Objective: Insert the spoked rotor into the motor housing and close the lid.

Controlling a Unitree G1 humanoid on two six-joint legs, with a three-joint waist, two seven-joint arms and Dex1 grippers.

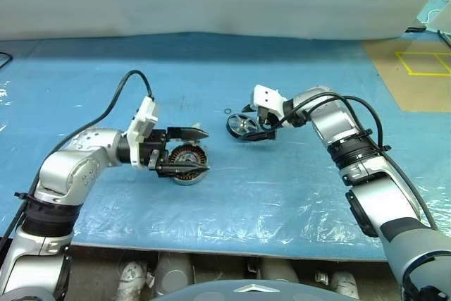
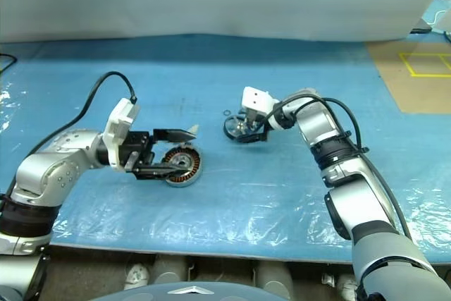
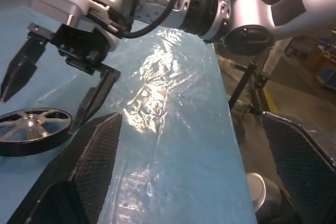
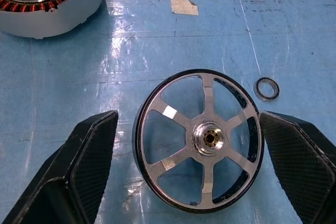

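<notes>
Right wrist view: the spoked rotor lies flat on the blue tabletop, between the two fingers of the right claw, not touched.
Right claw: wide open, empty.
Left claw: wide open, empty, hovering over the motor housing.
Small black ring: just beyond the rotor, near one finger.
Step in hand: grasp the rotor; I judge the fingers should close evenly on the black rim, avoiding the ring.
Open room: bare tabletop between rotor and housing; edges far.
</notes>
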